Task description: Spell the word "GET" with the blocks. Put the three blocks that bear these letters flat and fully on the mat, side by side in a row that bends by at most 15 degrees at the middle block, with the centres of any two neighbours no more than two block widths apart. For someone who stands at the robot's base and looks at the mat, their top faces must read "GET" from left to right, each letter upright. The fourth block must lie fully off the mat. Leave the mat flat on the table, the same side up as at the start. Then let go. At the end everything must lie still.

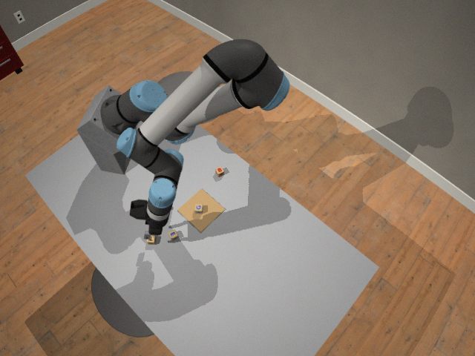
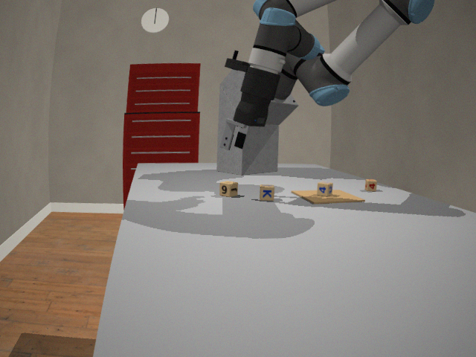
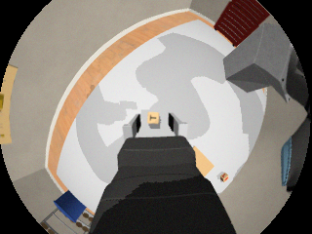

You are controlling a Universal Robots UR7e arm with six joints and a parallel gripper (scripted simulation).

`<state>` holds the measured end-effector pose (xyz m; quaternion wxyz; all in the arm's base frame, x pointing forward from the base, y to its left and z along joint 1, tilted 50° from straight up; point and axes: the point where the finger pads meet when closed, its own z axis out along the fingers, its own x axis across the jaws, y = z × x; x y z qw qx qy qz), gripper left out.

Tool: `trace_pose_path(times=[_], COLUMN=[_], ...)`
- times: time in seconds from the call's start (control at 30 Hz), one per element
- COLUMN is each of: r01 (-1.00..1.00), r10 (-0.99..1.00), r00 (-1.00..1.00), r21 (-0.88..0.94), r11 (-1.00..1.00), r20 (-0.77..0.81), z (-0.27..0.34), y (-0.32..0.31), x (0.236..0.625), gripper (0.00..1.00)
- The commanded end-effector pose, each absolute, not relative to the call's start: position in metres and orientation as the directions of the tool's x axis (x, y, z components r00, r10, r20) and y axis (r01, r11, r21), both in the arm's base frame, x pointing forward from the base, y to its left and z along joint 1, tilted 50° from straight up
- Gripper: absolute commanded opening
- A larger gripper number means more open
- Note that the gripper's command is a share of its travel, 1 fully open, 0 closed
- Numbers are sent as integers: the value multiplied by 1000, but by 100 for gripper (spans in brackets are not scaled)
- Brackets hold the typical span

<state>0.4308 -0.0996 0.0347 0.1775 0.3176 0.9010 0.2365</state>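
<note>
My gripper is open and empty, above the block with a black T on top. That block stands on the table, off the mat, and shows between the fingers in the wrist view. The block with a blue E on top lies on the table between the T block and the mat; the gripper body hides it in the wrist view. The block with a blue G on top is on the tan mat, near its middle.
The fourth block, with a red letter like B on top, lies on the table beyond the mat, fully off it. The grey robot base stands at the table's far end. A long table edge runs near the T block.
</note>
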Motion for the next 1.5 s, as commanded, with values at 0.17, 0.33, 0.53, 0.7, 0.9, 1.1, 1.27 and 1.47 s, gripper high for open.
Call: trace_pose_path(times=[0.17,0.33,0.53,0.7,0.9,1.1,1.27,1.47], r01=[466,457,437,421,412,404,404,403], r10=[669,675,687,694,698,701,701,702], r00=[-726,-722,-714,-710,-707,-706,-705,-704], r21=[602,628,680,716,737,752,753,753], r11=[648,630,589,556,537,521,519,520], r20=[-157,-151,-135,-122,-113,-106,-105,-108], z=[80,97,129,149,159,166,167,168], y=[-55,-36,6,36,54,68,70,69], x=[422,417,404,392,385,379,378,379], gripper=[100,100,100,100,100,100,100,100])
